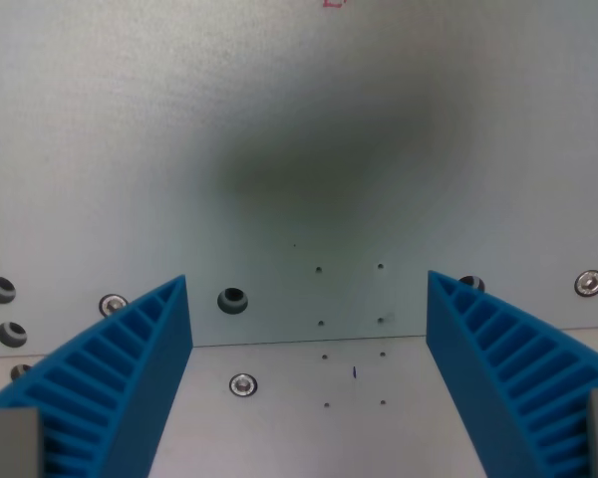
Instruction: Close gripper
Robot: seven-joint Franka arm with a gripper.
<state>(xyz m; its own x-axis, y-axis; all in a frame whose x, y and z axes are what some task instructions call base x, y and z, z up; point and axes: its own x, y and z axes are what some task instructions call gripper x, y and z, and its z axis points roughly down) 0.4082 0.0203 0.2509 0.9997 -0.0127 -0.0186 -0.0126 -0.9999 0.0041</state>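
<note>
Not much to read from where I was sitting. The only writing I spotted was a bit of red scribble (333,3) at the very top edge of the metal plate (279,119), and it was cut off by the frame, so I couldn't make out what it said. There was also a tiny dark blue pen mark (355,372) lower down on the plate, more a tick than a letter. No labels, brands or numbers anywhere.

Ribbed blue claw (309,299) fingers (140,358) over a pale grey plate (279,119).
</note>
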